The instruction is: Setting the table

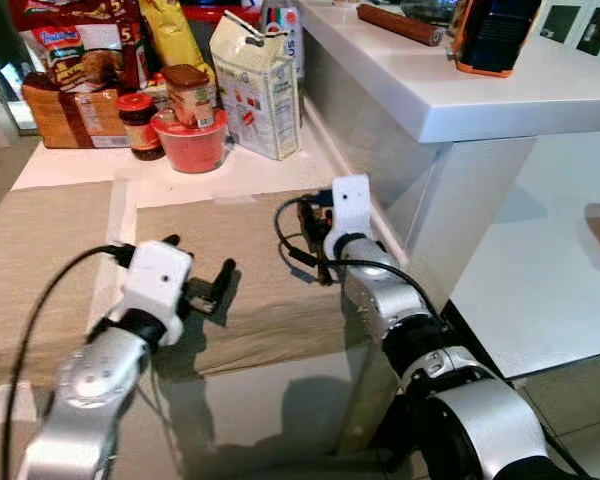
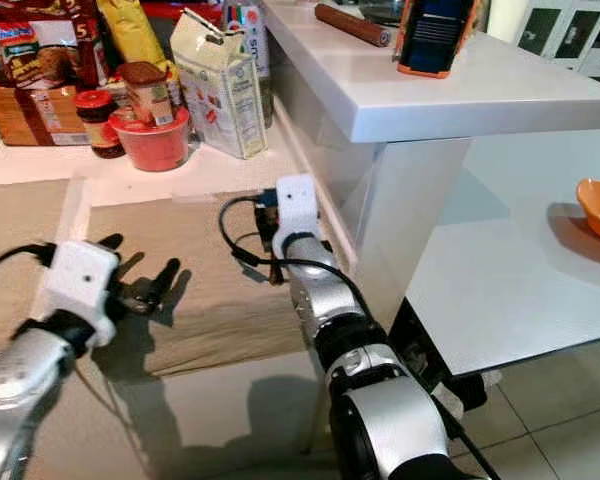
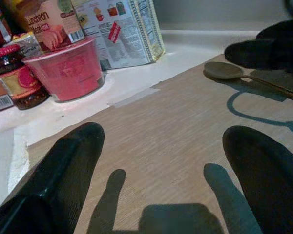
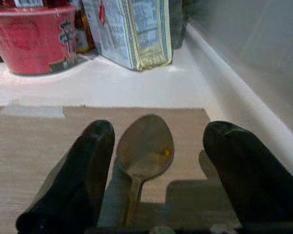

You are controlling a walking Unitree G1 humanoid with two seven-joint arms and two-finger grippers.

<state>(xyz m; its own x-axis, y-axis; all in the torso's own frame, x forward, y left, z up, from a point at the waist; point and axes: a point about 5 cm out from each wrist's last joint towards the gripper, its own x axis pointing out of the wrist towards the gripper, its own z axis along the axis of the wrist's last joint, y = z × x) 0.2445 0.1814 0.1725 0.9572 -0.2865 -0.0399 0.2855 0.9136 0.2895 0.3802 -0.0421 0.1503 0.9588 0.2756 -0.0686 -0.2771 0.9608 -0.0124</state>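
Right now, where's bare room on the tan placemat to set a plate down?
The middle of the tan woven placemat is bare, between the open left gripper and the open right gripper, up to the taped far edge. Its far right corner holds a wooden spoon. Beyond, the red tub, dark jar and paper bag crowd the counter.

Bright, even light is falling from above onto the bench (image 1: pixel 230 185), glaring off the white raised counter (image 1: pixel 500 95) and washing out its top. The arms are casting soft dark shadows onto the mat (image 1: pixel 250 260) and the white table top in front of it, and the left hand (image 3: pixel 161 180) is throwing crisp finger shadows in its wrist view. Both wrist views are looking dimmer, with the near fingers (image 4: pixel 68 185) showing soft and out of focus.
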